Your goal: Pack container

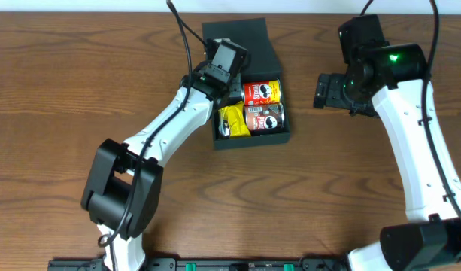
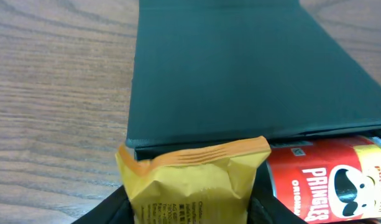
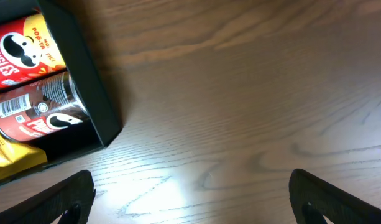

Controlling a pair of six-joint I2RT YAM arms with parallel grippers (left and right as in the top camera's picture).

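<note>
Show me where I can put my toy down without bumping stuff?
The brown wooden table is bare left of the white left arm, and in front of the dark square box between both arms. Right of the box is bare, but the open right gripper hovers there. The box is full: red can, brown can, yellow packet in the left gripper.

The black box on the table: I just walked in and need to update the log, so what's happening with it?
The left claw grips a yellow packet inside the container, next to a red can and a brown can lying inside. The lid is folded back. The right claw hangs open and empty over the table beside the box.
</note>
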